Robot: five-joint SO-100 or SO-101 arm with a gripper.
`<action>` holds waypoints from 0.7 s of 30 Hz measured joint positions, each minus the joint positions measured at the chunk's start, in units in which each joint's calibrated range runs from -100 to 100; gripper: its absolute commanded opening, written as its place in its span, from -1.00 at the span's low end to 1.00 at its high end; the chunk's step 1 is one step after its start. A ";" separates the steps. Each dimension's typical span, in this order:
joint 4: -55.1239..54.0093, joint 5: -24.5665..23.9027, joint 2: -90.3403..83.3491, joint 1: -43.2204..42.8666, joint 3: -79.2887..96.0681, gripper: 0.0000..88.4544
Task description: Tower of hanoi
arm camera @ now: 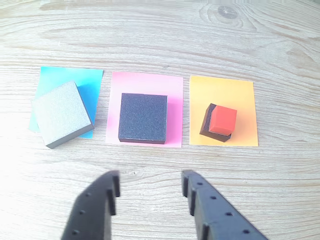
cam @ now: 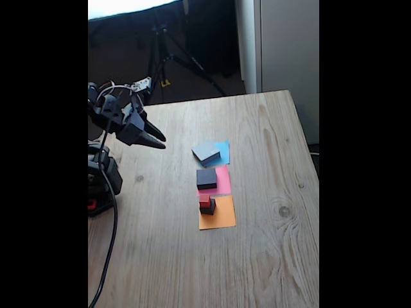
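Tower of Hanoi blocks (arm camera: 143,118) — three grey squares, red cube (arm camera: 222,120) topping the smallest.

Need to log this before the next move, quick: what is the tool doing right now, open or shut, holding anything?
Tool: open and empty, hanging above bare table in front of the middle dark block.

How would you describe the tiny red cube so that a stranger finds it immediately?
On the wooden table three paper squares lie in a row. On the orange square, at the right in the wrist view, the red cube sits atop a small dark block; it is the only red piece.
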 measured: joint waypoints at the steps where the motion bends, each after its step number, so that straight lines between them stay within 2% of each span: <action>1: 0.16 0.00 -0.34 -0.10 -0.09 -0.45; 8: 1.36 0.00 -0.77 -0.10 -0.17 -0.27; 14: 0.24 0.00 -0.86 1.55 3.65 -0.20; 17: -5.76 0.00 -1.03 1.76 9.56 -0.20; 21: -20.26 0.00 -1.37 1.96 22.25 -0.20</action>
